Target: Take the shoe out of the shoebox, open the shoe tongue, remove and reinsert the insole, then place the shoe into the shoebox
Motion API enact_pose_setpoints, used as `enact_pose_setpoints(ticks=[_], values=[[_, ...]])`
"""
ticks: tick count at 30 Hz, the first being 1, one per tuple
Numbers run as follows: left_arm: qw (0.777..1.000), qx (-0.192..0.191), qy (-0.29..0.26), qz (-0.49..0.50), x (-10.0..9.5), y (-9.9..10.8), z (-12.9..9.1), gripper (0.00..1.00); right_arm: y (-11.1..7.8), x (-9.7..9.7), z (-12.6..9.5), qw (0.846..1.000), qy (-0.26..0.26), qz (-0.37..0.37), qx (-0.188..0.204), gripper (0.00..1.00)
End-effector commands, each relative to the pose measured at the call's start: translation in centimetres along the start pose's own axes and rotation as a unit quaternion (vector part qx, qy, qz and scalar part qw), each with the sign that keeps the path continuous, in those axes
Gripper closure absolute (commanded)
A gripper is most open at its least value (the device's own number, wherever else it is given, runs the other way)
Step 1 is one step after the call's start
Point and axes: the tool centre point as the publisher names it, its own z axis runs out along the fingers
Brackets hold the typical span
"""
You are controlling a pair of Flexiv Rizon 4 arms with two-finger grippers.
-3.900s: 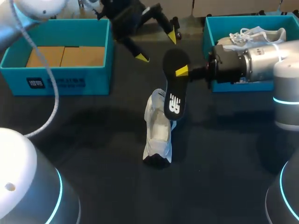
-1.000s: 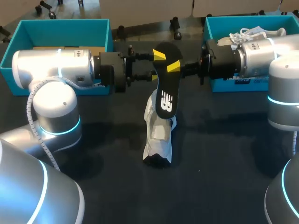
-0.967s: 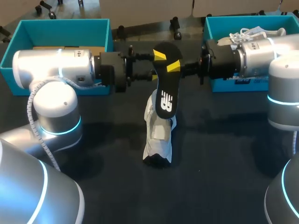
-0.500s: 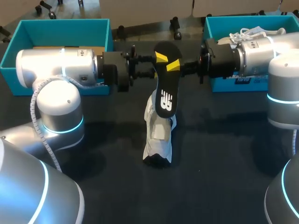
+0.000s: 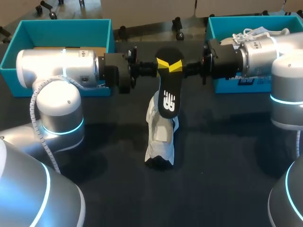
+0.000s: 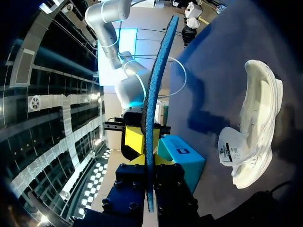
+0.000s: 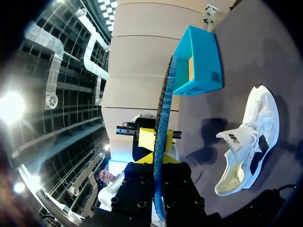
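On the tabletop (image 5: 227, 179), well apart from the left shoebox (image 5: 61, 80), the white shoe (image 5: 160, 137) rests with its tongue folded out and the insole (image 5: 168, 94) held roughly level well above it. Left tool (image 5: 161, 63) and right tool (image 5: 177, 66) each clamp the insole's far end from opposite sides, judged a handover before reinsertion. Next, one tool must release and the other must steer the near end into the shoe.

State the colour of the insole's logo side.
Black with a white logo; insole shows best in head view.
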Motion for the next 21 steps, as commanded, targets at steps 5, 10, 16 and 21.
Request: enact_pose_setpoints(ticks=[5, 10, 16, 21], values=[[1.000, 0.016, 0.006, -0.009, 0.4, 0.0, 0.1, 1.00, 0.1, -0.3, -0.1, 1.000, -0.006, 0.000, -0.007, 0.00], [1.000, 0.016, 0.011, -0.023, 0.6, 0.2, -0.3, 1.00, -0.2, -0.5, -0.8, 1.000, -0.018, -0.004, -0.021, 0.00], [0.998, 0.029, 0.014, -0.057, 0.7, 0.1, -0.6, 1.00, -0.7, -0.3, -1.7, 0.996, -0.064, -0.058, -0.034, 0.00], [0.994, 0.037, 0.020, -0.099, 0.7, -0.1, -0.9, 1.00, -0.9, -0.2, -2.1, 0.990, -0.098, -0.100, -0.025, 0.00]])
